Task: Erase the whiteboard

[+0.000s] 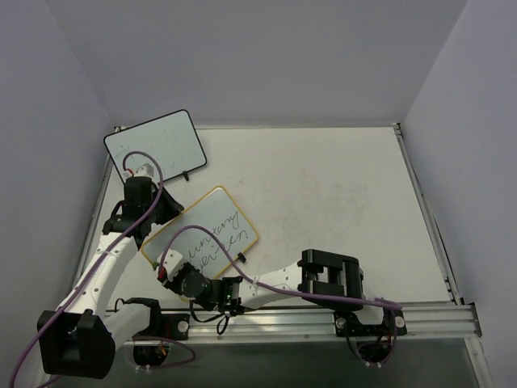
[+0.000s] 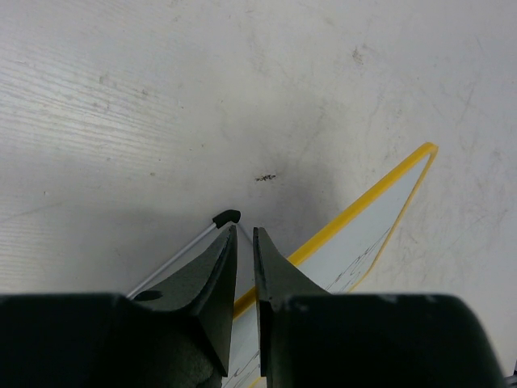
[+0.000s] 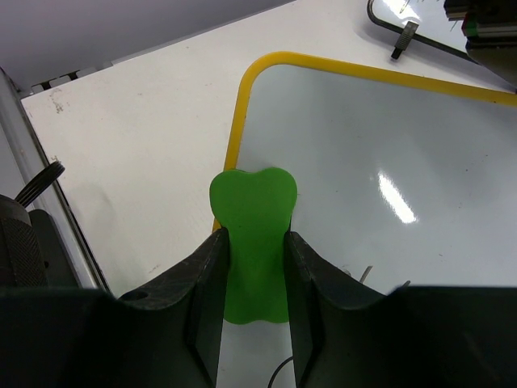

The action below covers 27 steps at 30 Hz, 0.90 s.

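Whiteboard (image 1: 212, 212) is tilted up off the table (image 1: 339, 202), skewed, between the two pincers: left pincer at its left edge, right pincer at its near edge. Rows of black handwriting (image 1: 212, 239) run across the middle, beside the right pincer.

Right pincer (image 3: 254, 234): clamped on a green eraser (image 3: 253, 198), a flat piece whose two-lobed end sticks out past the fingertips. The lobed end lies over the board's yellow rim on its straight side, short of the rounded corner ahead. Cannot tell if it presses on the board or sits just above it. The board spreads ahead and to the right of the pincer. The surface just ahead is glossy and blank with a glare spot, and a few black strokes show just beside the right-hand finger. Farther ahead, past the board's far edge and apart from it, is a black-rimmed whiteboard (image 3: 420, 20) with a small black foot (image 3: 401, 39).

Left pincer (image 2: 245, 232): jaws nearly together, only a thin slit between them. The yellow rim runs from under the tips away ahead-right to a corner, and white board surface shows low in the slit. Cannot tell whether the jaws pinch the rim or just sit over it. Bare scuffed table lies ahead of the tips. From above, the black-rimmed whiteboard lies close by this pincer, on the side away from the whiteboard.
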{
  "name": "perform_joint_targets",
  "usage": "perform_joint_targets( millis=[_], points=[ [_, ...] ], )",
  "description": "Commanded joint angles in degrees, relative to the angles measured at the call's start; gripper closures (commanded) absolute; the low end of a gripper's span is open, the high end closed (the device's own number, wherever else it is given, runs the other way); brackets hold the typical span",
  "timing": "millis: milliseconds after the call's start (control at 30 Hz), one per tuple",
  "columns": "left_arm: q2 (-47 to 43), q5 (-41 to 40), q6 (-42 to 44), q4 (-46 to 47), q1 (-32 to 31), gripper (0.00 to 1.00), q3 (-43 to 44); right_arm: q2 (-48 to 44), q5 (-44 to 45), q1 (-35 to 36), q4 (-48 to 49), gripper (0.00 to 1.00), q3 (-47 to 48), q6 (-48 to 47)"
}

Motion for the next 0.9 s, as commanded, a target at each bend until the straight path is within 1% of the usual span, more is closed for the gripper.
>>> perform_joint_targets(
  millis=[0,200,867],
  points=[
    [-0.02,0.63,0.74,0.64,-0.27,0.78,0.91,1.67,0.99,0.46,-4.53,1.0,0.38,-0.07],
    [-0.11,0.63,0.74,0.55,-0.36,0.78,0.82,2.02,6.53,-1.02,-8.83,1.0,2.31,1.77],
    [0.07,0.45,0.83,0.64,-0.36,0.78,0.64,-2.02,11.19,-8.32,-14.72,1.0,-1.99,11.35]
  ],
)
